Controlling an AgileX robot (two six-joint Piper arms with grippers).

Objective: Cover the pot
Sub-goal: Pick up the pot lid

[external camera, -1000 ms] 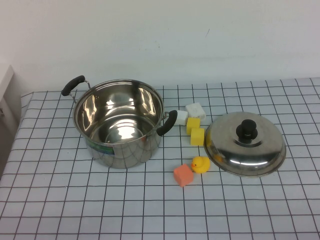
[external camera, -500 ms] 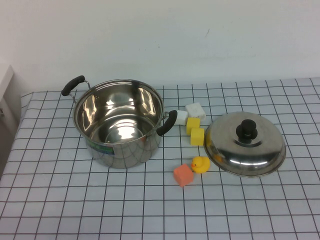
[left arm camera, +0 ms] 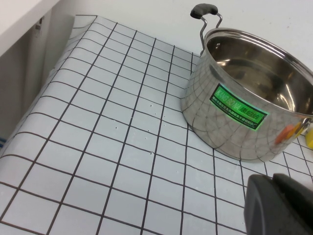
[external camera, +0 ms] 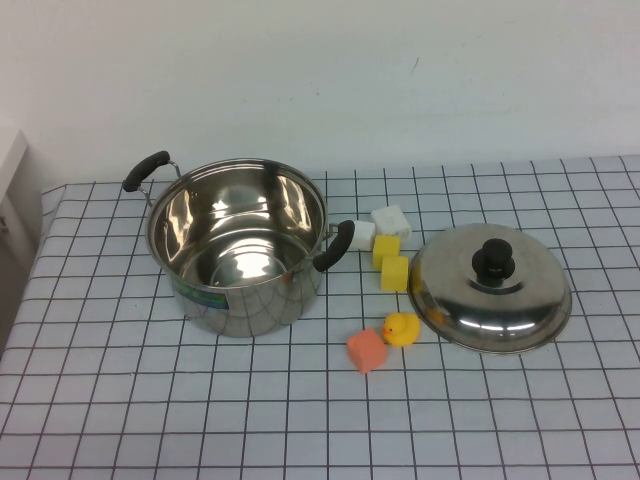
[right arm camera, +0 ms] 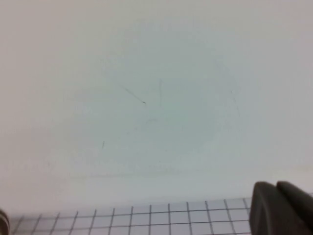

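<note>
The pot [external camera: 240,250] stands open and empty on the checked cloth at the left-middle, with black side handles and a green label. It also shows in the left wrist view [left arm camera: 239,112]. The domed steel lid [external camera: 490,300] with its black knob [external camera: 492,260] lies on the cloth to the pot's right, apart from it. Neither arm shows in the high view. My left gripper [left arm camera: 272,180] is shut and empty, short of the pot's label side. My right gripper [right arm camera: 275,186] is shut and empty, facing the white wall above the table's far edge.
Between pot and lid lie two white blocks [external camera: 390,220], two yellow blocks [external camera: 394,272], a yellow duck [external camera: 401,328] and an orange block [external camera: 367,350]. The table's left edge [left arm camera: 58,54] drops off beside a white cabinet. A white wall stands behind.
</note>
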